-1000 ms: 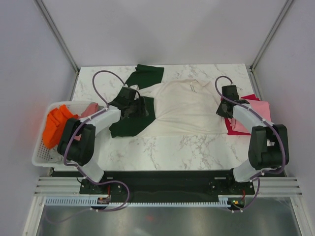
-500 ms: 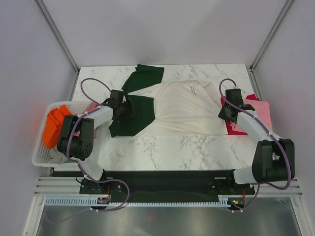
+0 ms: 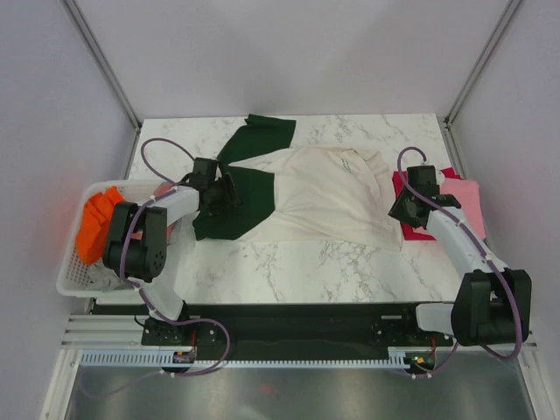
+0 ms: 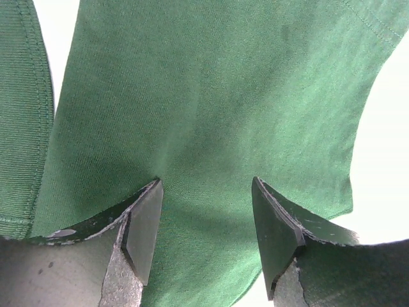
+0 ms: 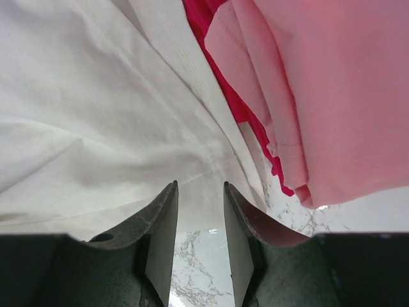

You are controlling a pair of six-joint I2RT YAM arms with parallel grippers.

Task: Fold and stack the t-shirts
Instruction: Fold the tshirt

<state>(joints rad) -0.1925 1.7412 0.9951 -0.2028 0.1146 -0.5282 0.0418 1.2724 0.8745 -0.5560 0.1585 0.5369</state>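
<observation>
The large cream t-shirt [image 3: 328,197] lies spread across the middle of the table, its lower right corner lapping over the crimson t-shirt [image 3: 413,231]. One dark green sleeve [image 3: 259,133] points to the far side. The other green sleeve [image 3: 241,206] [image 4: 211,96] lies under my left gripper [image 3: 227,194] [image 4: 206,192], which hovers open over it with nothing between the fingers. My right gripper [image 3: 401,210] [image 5: 199,192] stands open at the cream shirt's right hem [image 5: 128,128], holding nothing. A folded pink t-shirt [image 3: 464,198] [image 5: 332,89] rests on the crimson one at the right.
A white slatted basket [image 3: 72,282] hangs off the table's left edge, holding an orange t-shirt [image 3: 96,223] and a dusty-rose one [image 3: 162,190]. Bare marble [image 3: 297,267] runs along the near edge. Metal frame posts stand at the far corners.
My right gripper has drawn toward the near side, pulling the cream shirt's right edge with it, and has opened, letting the cloth go. The left gripper has shifted slightly left and stayed open.
</observation>
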